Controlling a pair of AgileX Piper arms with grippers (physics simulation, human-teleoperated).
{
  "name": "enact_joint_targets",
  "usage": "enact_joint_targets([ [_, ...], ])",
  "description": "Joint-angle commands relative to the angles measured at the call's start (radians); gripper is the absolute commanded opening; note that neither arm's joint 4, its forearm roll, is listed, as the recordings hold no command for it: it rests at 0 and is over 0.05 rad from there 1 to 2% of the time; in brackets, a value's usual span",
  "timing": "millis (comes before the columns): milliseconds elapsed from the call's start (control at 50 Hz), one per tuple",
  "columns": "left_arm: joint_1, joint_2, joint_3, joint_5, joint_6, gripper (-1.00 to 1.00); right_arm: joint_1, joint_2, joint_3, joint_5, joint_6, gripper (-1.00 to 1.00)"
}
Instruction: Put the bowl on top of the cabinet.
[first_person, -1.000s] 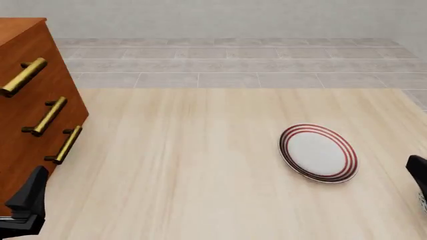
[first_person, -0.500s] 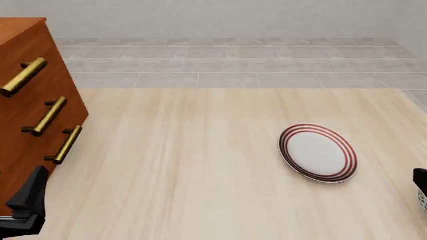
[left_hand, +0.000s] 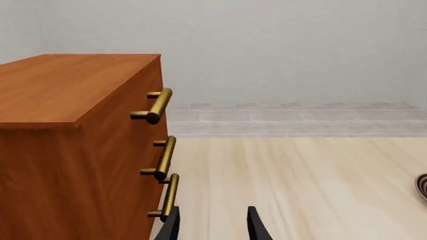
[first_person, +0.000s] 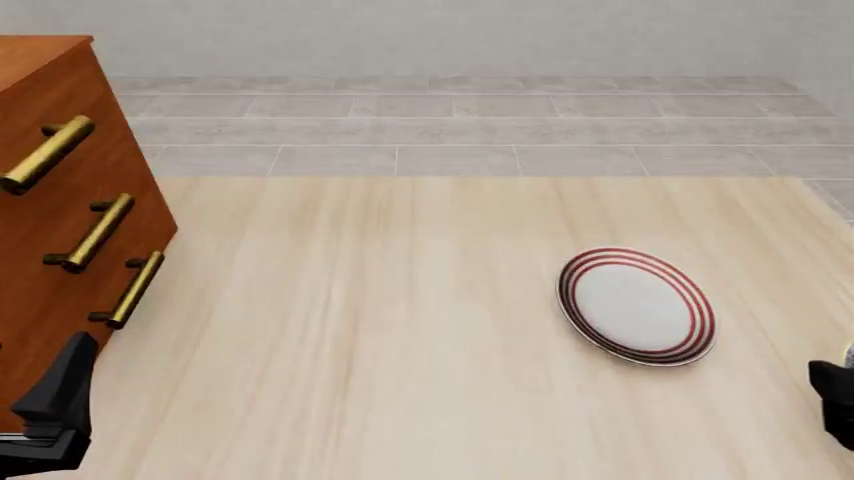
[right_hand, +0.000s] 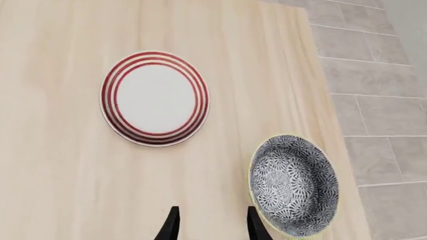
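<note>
Bowl (right_hand: 294, 185) sits near the table's right edge, just beside the right gripper (right_hand: 210, 223); fingers parted, holding nothing, probably lining up on the near rim. The plate (right_hand: 155, 98) lies well apart from it. Left gripper (left_hand: 212, 226) open and empty, waiting by the cabinet (left_hand: 73, 140), likely to receive the bowl. No writing or labels visible on anything.

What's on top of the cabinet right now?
Nothing visible: the cabinet top is bare wood in the left wrist view, though its far left runs out of frame. The bowl sits on the table.
</note>
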Motion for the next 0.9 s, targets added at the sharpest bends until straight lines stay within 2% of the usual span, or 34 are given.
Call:
enact_joint_targets([
  [20, 0.000, -0.003, 0.000, 0.002, 0.000, 1.00, -0.066, 0.060, 0.059, -0.077, -0.042, 1.00],
  [460, 0.000, -0.003, -0.004, 0.006, 0.000, 1.00, -0.160, 0.206, 0.087, -0.222, -0.122, 1.00],
  [900, -0.001, -0.001, -0.003, 0.004, 0.000, 1.00, -0.269, 0.431, 0.145, -0.443, -0.197, 1.00],
])
